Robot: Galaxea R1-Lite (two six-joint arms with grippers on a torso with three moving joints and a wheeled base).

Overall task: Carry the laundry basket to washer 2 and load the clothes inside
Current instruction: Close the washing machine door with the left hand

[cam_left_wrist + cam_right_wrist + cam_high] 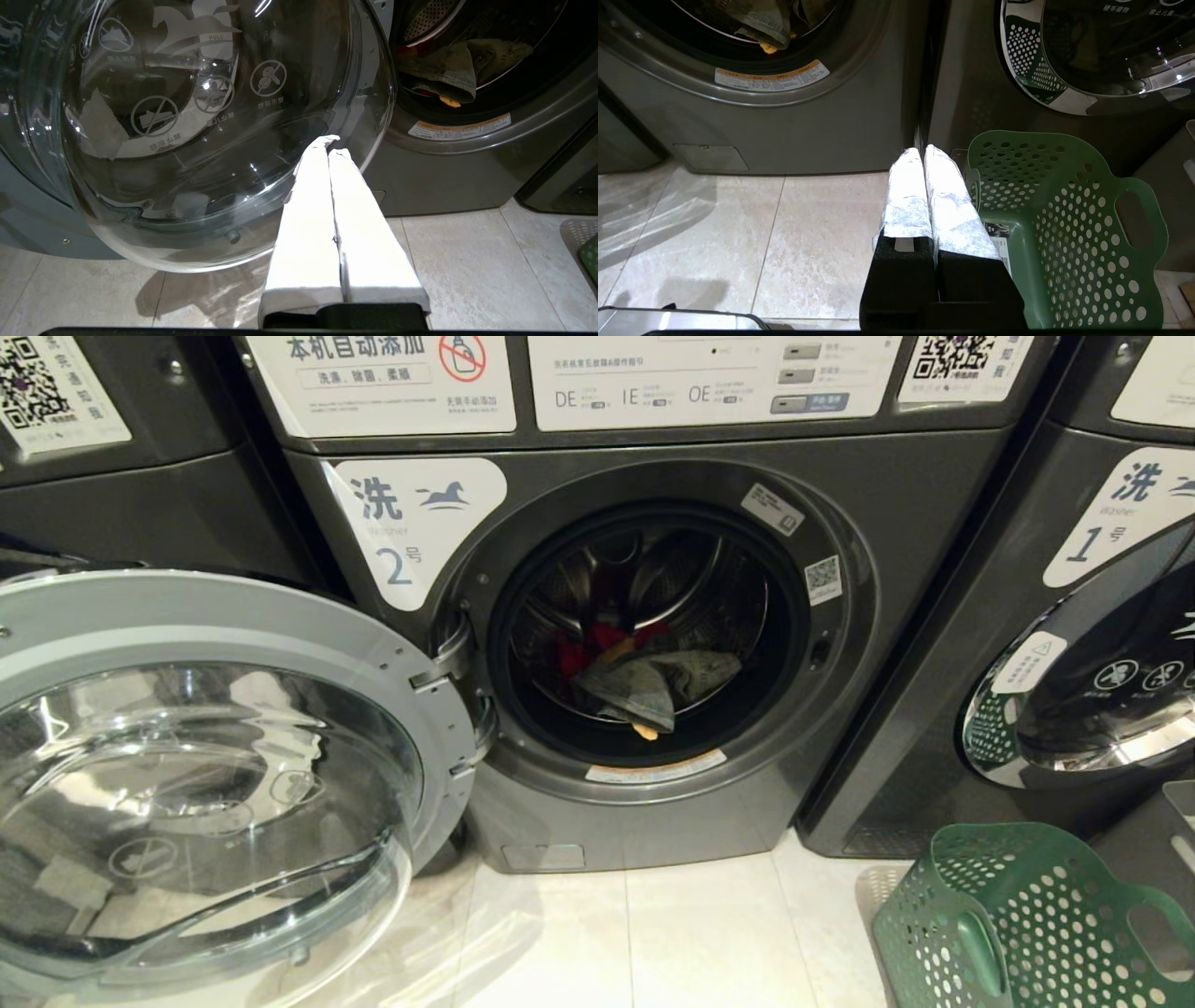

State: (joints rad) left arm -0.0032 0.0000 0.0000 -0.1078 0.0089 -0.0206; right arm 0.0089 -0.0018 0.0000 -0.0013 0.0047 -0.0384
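Washer 2 (597, 644) stands open with the clothes (644, 677) already in its drum.

Its door (215, 775) is swung wide to the left, glass bowl facing out. The clothes (grey-green denim over something red) lie low in the drum, near the opening. The green basket (1018, 924) sits on the floor (653, 933) to the right, in front of washer 1 (1055, 644), and looks empty. The left gripper (329, 144) hangs near the door's lower rim, jaws pressed together and holding nothing. The right gripper (922, 154) hangs just left of the basket, jaws likewise pressed together, empty.
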